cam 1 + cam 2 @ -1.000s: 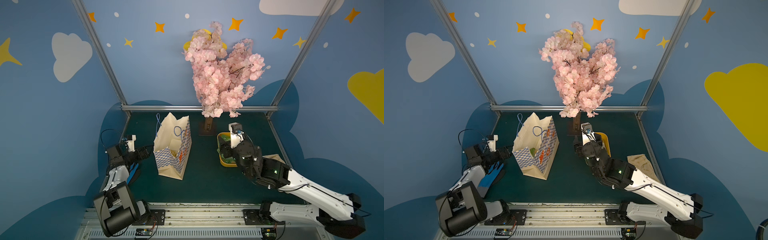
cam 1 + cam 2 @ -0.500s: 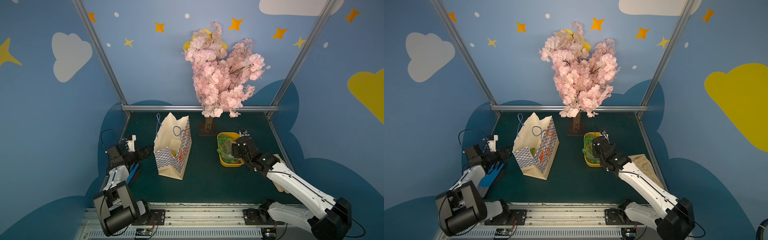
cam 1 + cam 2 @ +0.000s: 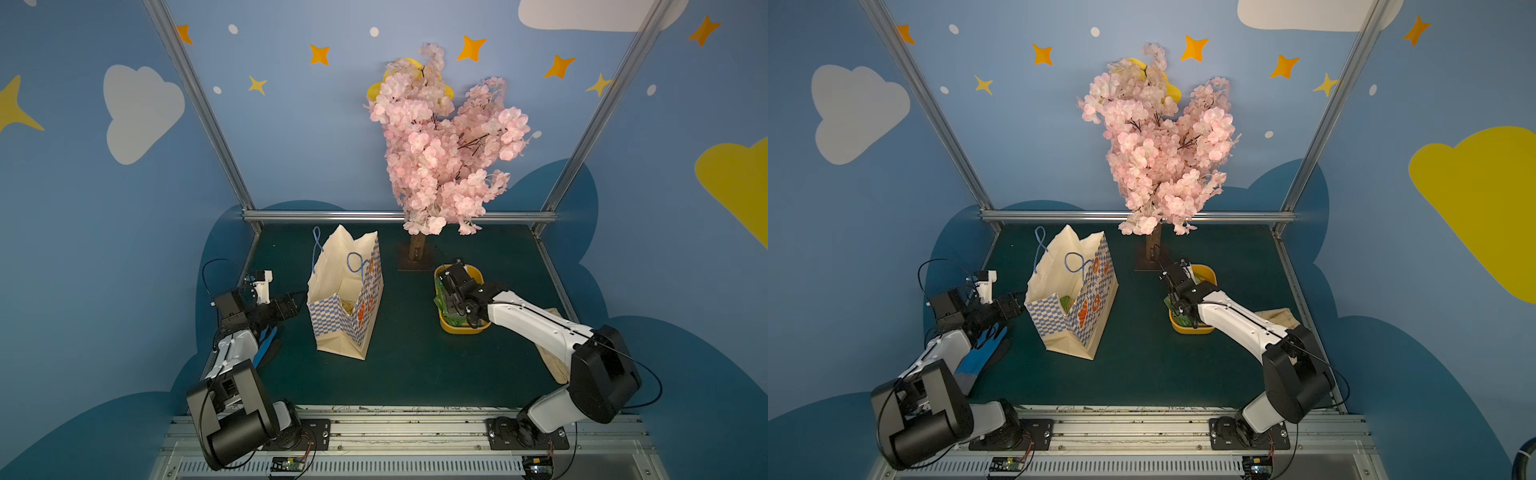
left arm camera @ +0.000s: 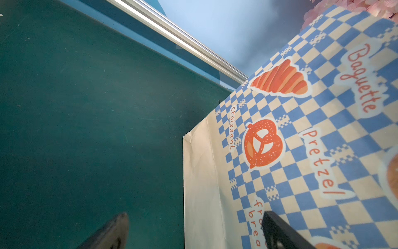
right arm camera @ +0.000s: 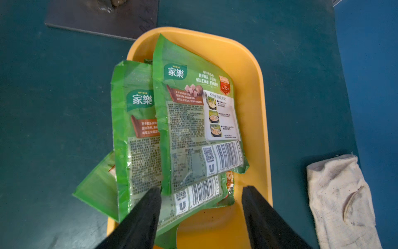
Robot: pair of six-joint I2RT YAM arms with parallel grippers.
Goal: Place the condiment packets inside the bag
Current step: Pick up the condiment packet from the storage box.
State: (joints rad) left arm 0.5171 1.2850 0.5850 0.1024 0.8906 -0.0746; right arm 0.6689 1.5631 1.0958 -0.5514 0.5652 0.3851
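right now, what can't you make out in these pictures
- Packet count: glossy green condiment packets overlap in the right wrist view; the right arm covers their yellow plastic tub in both top views.
- Contents of the blue-and-white checkered paper bag: its own walls hide most in both top views.

Green condiment packets [image 5: 193, 120] lie overlapped in the yellow tub [image 5: 261, 120]; the checkered bag [image 3: 334, 326] stands open well apart.
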